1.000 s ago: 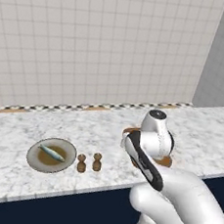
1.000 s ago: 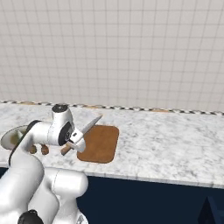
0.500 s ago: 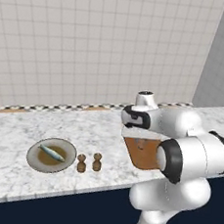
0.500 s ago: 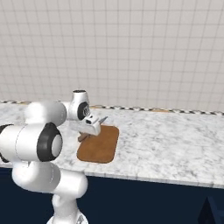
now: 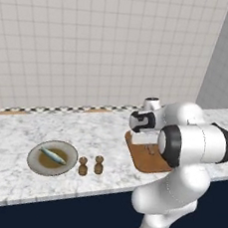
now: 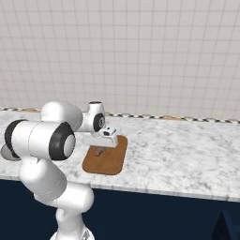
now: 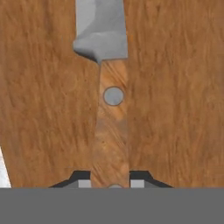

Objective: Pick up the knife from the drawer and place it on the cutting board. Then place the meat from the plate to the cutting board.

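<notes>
**Knife over the board, handle between the fingers**

The gripper (image 7: pixel 111 183) hangs low over the cutting board (image 7: pixel 175 109), its two fingertips (image 7: pixel 81 178) pressed close against either side of the knife (image 7: pixel 111 113) handle. The knife's long axis runs straight away from the fingers, blade far, handle butt at the tips, with board wood all around it. Whether the knife touches the board I cannot tell. Release looks like the next move. The meat (image 5: pixel 53 155) lies on the plate (image 5: pixel 37 152), well to the left of the board (image 5: pixel 143 157), beyond two small brown shakers (image 5: pixel 90 165).
</notes>
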Robot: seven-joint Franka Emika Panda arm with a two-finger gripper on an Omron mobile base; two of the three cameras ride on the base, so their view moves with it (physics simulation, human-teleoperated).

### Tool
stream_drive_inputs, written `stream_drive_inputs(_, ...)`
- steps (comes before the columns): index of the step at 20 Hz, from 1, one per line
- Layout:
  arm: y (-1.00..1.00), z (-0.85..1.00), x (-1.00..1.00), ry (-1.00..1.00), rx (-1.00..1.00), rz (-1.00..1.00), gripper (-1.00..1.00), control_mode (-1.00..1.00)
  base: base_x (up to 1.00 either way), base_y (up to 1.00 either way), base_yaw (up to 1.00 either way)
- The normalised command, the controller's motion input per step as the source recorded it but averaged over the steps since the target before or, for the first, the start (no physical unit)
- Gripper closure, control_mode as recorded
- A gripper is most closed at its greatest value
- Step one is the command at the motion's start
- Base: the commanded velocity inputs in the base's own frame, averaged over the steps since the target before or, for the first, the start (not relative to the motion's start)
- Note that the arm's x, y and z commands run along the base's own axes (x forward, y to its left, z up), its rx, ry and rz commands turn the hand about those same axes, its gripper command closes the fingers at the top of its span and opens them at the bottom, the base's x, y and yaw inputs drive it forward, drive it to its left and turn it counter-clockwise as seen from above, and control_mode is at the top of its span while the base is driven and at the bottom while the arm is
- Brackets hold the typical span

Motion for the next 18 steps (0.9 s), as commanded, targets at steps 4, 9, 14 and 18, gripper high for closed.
stream_drive_inputs(4,-0.34,0.00,-0.63,-0.09,0.01,0.03,1.00,-1.00,0.00,0.00,0.00)
stream_drive_inputs(9,0.00,0.00,0.00,0.00,0.00,0.00,-1.00,-1.00,0.00,0.00,0.00)
stream_drive_inputs(14,0.00,0.25,-0.02,-0.06,0.03,0.00,-1.00,-1.00,0.00,0.00,0.00)
stream_drive_inputs(18,0.41,0.98,-0.28,-0.18,0.02,0.07,-1.00,-1.00,0.00,0.00,0.00)
